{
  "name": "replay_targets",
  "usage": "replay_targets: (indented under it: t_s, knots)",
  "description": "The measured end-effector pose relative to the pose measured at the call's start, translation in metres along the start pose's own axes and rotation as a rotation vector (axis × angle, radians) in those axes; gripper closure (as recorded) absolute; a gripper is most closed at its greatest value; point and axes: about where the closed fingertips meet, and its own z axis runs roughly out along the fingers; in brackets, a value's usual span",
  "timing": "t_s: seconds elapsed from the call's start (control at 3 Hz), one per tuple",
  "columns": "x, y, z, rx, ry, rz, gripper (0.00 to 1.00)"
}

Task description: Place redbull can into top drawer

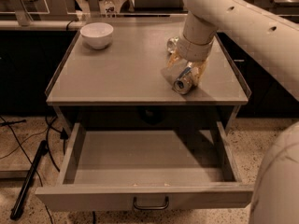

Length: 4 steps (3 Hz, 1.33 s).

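Note:
The redbull can (183, 81) lies on its side on the right part of the cabinet top, its silver end facing the camera. My gripper (186, 73) comes down from above and straddles it, with a yellowish finger closing in from each side of the can. The can still rests at the level of the top. The top drawer (145, 196) below is pulled fully open, and its dark bar handle (150, 203) is at the centre of the front panel. Nothing lies inside the drawer.
A white bowl (97, 34) stands at the back left of the cabinet top (117, 73). Another can (172, 44) shows partly behind my arm. A counter with clutter runs along the back. Cables and a dark pole (29, 181) lie on the floor at the left.

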Motion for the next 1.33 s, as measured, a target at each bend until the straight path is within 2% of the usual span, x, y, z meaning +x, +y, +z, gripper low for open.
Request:
replay_targets:
  t_s: [0.33,0.67,1.33]
  knots:
    - [0.0000,0.0000,0.0000,0.000,0.000,0.000,0.72]
    - [0.0000,0.0000,0.0001,0.000,0.000,0.000,0.97]
    - [-0.0028,0.0041,-0.0069,0.014,0.020,0.020,1.00]
